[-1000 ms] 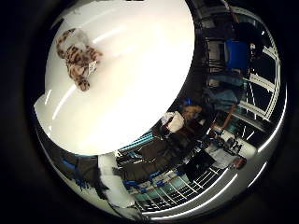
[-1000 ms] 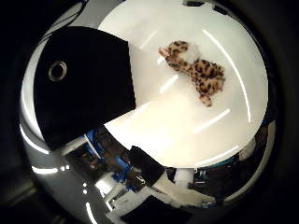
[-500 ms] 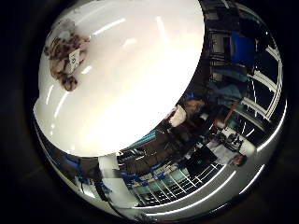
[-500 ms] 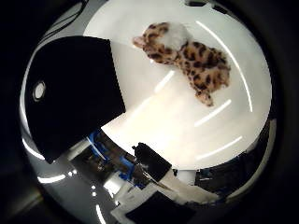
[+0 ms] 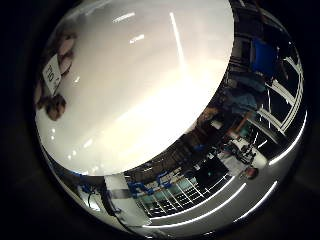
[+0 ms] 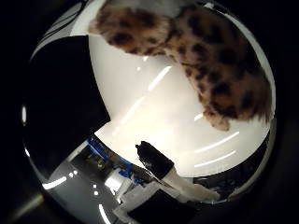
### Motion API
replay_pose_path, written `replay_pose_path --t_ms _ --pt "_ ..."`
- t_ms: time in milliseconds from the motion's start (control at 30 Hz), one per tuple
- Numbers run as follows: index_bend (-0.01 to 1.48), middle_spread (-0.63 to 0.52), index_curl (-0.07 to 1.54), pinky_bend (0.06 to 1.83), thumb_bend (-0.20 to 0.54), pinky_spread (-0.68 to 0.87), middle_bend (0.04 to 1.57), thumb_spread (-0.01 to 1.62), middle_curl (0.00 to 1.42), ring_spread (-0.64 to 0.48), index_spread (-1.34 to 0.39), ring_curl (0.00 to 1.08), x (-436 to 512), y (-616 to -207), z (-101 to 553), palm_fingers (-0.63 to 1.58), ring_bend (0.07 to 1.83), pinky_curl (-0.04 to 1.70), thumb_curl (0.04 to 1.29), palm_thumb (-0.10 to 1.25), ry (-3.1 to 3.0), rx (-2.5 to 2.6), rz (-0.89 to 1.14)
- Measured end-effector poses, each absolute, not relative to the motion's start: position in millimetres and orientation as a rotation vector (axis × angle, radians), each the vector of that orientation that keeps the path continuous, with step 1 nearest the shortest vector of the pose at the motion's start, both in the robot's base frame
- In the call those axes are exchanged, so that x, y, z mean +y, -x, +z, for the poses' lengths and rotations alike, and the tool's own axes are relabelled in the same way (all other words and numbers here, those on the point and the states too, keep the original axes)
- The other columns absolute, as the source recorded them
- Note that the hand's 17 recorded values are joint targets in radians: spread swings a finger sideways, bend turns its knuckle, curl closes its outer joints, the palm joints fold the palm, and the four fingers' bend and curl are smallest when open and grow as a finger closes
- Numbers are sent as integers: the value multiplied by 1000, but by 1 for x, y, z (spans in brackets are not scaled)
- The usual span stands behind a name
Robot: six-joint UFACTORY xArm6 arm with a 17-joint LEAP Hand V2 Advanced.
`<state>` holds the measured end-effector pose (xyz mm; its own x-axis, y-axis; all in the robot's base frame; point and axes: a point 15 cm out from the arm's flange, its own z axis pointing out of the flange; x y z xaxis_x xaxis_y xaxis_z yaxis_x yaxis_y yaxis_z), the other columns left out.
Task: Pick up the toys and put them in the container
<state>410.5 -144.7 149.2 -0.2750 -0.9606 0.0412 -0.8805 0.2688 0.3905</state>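
A leopard-spotted plush toy lies on the round white table and fills much of the thumb side view, so it is close under my palm. Its edge, with a white tag, also shows in the little finger side view. The black container stands on the table beside the toy. Of my hand I see one white finger with a black tip, held out straight over the table's edge and touching nothing. The hand is open and holds nothing.
The table's edge curves close by. Beyond it lies a darker room with blue frames and furniture.
The whole picture has shifted: my palm has come much closer to the plush toy, which now looms large in the thumb side view. The toy and container have not moved.
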Motion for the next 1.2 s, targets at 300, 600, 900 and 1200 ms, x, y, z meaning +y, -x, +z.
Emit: replay_pose_path --t_ms 300,600,900,1200 --pt "326 228 382 419 -5 514 193 1108 294 290 -137 191 -141 -426 151 300 342 216 320 572 -1729 -2259 -366" --pt "843 -98 585 151 27 489 310 1028 347 177 -367 154 -145 -440 184 604 201 123 442 972 -1791 -2283 -234" --pt "790 -297 624 167 -18 415 458 944 417 -89 -396 201 -145 -436 241 739 450 54 513 1038 -1859 -2315 -123" --pt "335 -457 604 938 -16 -512 479 954 496 -399 -441 366 -133 -398 306 1134 846 226 538 1027 -1920 -2300 -111"
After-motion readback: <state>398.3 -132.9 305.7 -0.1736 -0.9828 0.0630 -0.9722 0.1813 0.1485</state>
